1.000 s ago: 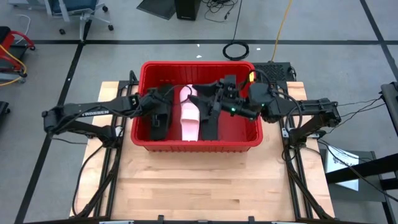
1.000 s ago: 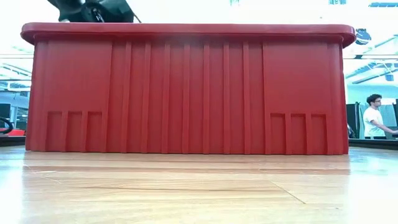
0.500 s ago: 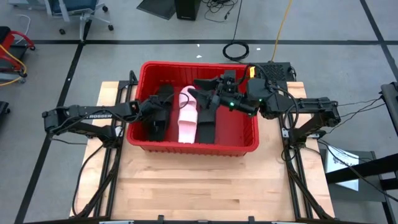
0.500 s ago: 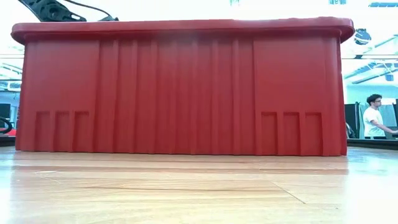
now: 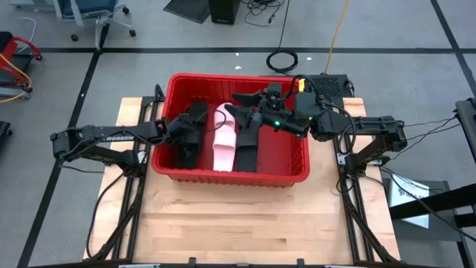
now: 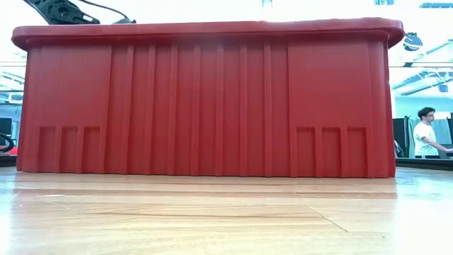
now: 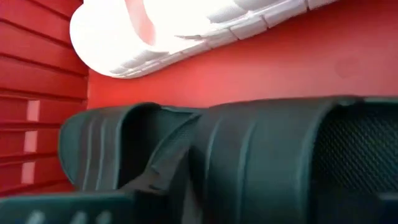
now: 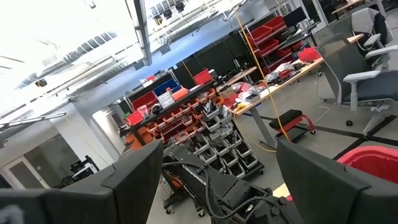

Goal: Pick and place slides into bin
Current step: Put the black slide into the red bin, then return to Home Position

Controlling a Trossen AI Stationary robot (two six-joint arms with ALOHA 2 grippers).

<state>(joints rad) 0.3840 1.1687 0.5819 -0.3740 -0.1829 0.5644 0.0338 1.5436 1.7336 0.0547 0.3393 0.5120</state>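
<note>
Right claw is seen over the bin, above the middle of its interior near the far wall. Nothing is held at its tip. In the right wrist view the two fingers are spread apart, pointed at the room and not at the bin floor.

Left claw is reached in over the bin's left wall, low among the slides. Its fingers are not resolved from above; open or together cannot be told. In the left wrist view a black slide strap fills the foreground, just beside the claw, with a pale slide sole past it on the red floor.

Bin contents from above: black slides at the left, one pale pink slide in the middle, one long black slide just right of it. Right third of the bin floor is bare.

The bin is set on the far half of the bench; the near half is open wood. Bin side walls lie near the bench's left and right edges. In the low view only the bin's near wall is shown, with a piece of an arm above the rim at the left and a person far behind at the right.
</note>
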